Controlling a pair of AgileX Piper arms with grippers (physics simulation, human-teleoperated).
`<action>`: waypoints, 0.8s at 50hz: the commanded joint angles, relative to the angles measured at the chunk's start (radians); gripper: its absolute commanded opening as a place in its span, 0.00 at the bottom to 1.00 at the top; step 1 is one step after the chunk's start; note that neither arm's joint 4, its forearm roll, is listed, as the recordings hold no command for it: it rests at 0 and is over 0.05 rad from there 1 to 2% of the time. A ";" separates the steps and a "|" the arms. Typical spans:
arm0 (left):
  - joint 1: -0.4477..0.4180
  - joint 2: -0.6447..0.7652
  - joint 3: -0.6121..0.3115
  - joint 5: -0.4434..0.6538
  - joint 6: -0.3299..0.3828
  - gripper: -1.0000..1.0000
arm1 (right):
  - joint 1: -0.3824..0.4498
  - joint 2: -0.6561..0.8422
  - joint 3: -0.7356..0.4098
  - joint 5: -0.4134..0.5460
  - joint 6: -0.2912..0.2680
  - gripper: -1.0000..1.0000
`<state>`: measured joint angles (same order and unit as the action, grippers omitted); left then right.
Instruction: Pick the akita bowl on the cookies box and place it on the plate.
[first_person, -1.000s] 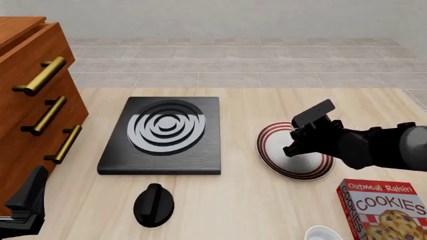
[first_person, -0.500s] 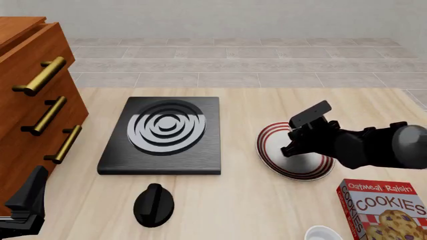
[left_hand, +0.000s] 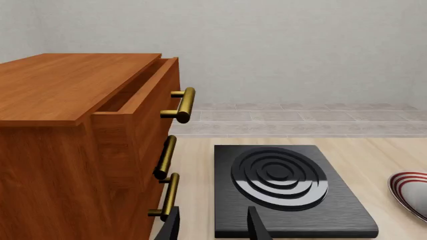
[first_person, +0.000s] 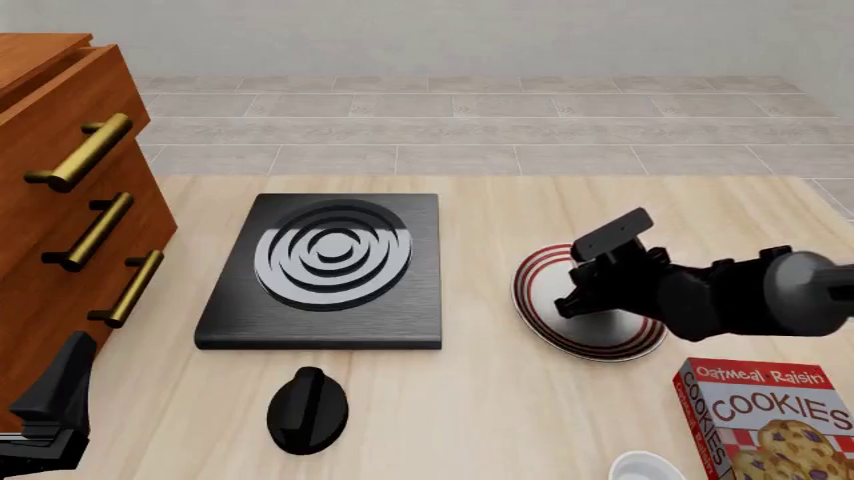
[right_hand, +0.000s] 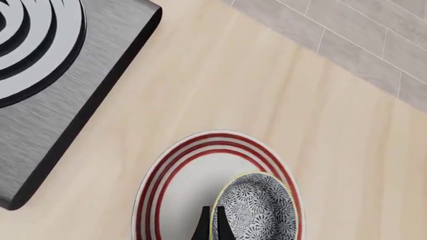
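Observation:
In the right wrist view the akita bowl (right_hand: 257, 210), grey with a fine black-and-white pattern, is over the plate (right_hand: 180, 190), a white disc with red rings. My right gripper (right_hand: 211, 229) is shut on the bowl's rim, one finger inside and one outside. I cannot tell whether the bowl touches the plate. From the front, the right gripper (first_person: 577, 298) hangs over the plate (first_person: 541, 290) and the arm hides the bowl. The cookies box (first_person: 771, 418) lies at the near right with nothing on it. My left gripper (left_hand: 212, 227) is open and holds nothing.
A black slab with grey-white rings (first_person: 320, 268) lies left of the plate, with a black knob (first_person: 307, 408) in front of it. A wooden cabinet with brass handles (first_person: 67, 200) stands at the left. A plain white bowl (first_person: 647, 468) sits beside the cookies box.
My right arm has shifted slightly left and lower over the plate, still holding the bowl. The left arm has not moved.

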<state>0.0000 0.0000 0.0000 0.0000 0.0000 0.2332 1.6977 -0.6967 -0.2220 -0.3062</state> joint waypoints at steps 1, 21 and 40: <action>0.000 0.000 0.000 0.000 0.000 1.00 | 0.002 0.019 -0.003 -0.021 0.010 0.00; 0.000 0.000 0.000 0.000 0.000 1.00 | -0.018 0.036 0.000 -0.045 0.012 1.00; 0.000 0.000 0.000 0.000 0.000 1.00 | 0.000 -0.022 0.031 -0.035 0.033 1.00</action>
<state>0.0000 0.0000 0.0000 0.0000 0.0000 0.2212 1.7172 -0.6873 -0.2616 -0.2879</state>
